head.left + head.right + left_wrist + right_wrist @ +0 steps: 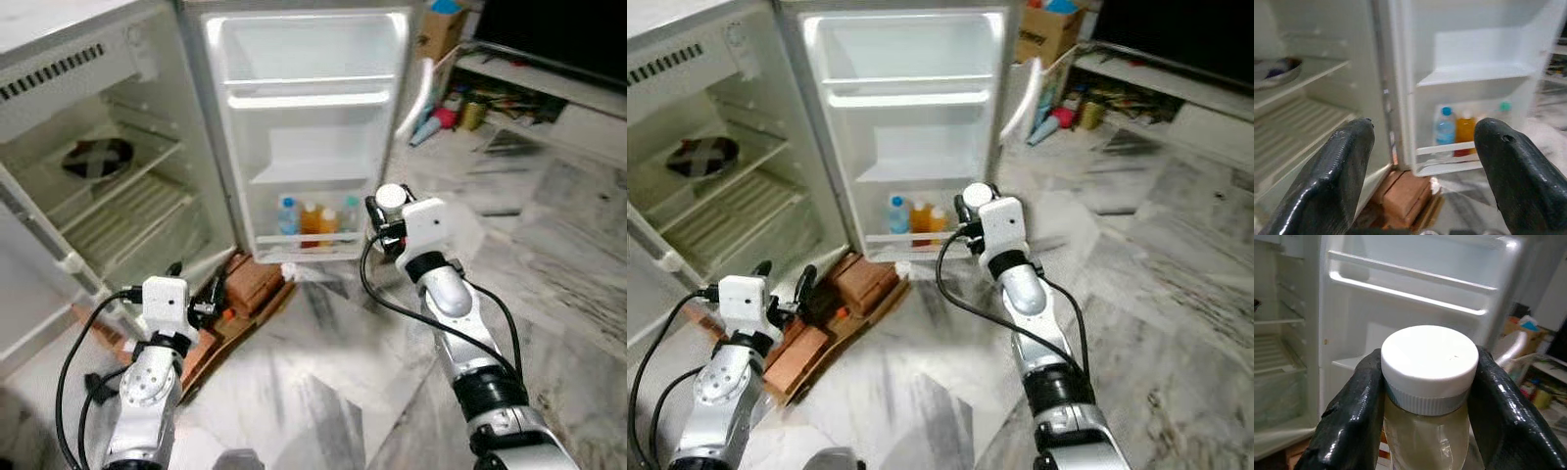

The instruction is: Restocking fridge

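Gripping a bottle [1426,396] just under its white cap, the right end effector [1425,382] has a black finger pressed on each side of the neck; pale liquid shows below the cap. In the head views that bottle sits at about 1 o'clock from frame centre, just beside the open fridge door [309,127] and near its lowest rack [309,243].

The left end effector [1420,161] hangs with its fingers spread wide and nothing between them, at about 8 o'clock in the head views, near the wooden blocks [250,284] under the fridge.

Four bottles [315,220] already stand in that lowest rack: blue cap, two orange, green cap. The two door shelves above hold nothing. Inside the fridge [98,176], at 10 o'clock, a dark dish [98,157] lies on a wire shelf. My judgement: restocking is partly done, and the held bottle has yet to go in, probably beside the other four.

Room on the rack looks tight, since the four bottles take up most of its width and the free slot is at the 9 o'clock end. The rack's front rail is an edge to clear from above. Open floor [343,362] lies behind the arm at 6 o'clock, and clutter [460,108] sits at 2 o'clock, well apart.
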Robot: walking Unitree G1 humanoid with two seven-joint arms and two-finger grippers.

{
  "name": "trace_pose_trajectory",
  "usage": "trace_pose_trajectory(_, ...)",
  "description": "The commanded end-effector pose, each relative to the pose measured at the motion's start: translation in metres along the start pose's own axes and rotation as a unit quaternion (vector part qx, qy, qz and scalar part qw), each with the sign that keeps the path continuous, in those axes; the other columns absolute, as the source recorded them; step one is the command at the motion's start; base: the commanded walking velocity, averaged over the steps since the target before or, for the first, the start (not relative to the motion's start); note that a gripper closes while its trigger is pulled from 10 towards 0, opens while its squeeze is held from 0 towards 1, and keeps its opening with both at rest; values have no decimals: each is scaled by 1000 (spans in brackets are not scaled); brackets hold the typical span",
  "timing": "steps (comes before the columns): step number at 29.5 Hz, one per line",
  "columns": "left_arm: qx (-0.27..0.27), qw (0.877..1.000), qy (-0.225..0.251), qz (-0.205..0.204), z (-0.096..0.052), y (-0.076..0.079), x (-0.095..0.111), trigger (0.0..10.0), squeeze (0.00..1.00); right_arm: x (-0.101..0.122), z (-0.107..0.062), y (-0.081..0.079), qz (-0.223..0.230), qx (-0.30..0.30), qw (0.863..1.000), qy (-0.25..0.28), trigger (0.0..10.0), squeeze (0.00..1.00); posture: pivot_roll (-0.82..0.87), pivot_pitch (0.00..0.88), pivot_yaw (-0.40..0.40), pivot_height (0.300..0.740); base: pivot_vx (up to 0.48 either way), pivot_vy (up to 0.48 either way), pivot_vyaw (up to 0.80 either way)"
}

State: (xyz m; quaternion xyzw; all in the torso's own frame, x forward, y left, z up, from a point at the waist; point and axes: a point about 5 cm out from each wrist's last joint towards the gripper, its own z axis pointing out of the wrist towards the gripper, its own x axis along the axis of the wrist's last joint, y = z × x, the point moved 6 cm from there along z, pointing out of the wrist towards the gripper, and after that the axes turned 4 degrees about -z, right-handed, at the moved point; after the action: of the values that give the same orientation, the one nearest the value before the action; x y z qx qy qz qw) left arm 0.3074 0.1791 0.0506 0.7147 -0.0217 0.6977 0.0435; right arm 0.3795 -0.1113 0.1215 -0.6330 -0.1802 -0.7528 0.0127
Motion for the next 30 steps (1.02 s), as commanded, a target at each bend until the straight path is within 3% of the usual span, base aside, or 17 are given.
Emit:
trace_pose_trajectory(1,6,1000,-1,0,0,-6,0,10000,0,13,6,-7,3,10,1000,25,10000,0,154,0,-26,740,292,382,0)
trace_pose_trajectory(9,-1,1000,1,2,1,-4,1,10000,0,13,7,-6,2,8,1000,26,10000,0,153,0,-22,740,289,383,0)
trace_pose_trajectory(22,-16,1000,-2,0,2,4,-1,10000,0,17,11,1,-14,-17,999,32,10000,0,157,0,-23,740,412,0,0)
trace_pose_trajectory(27,-13,1000,2,1,2,4,1,10000,0,30,15,7,-32,-32,997,55,10000,0,158,0,-23,740,0,0,0)
trace_pose_trajectory(30,-23,1000,1,1,2,7,0,10000,0,57,22,10,-54,-42,993,98,10000,0,156,0,-21,740,0,0,0)
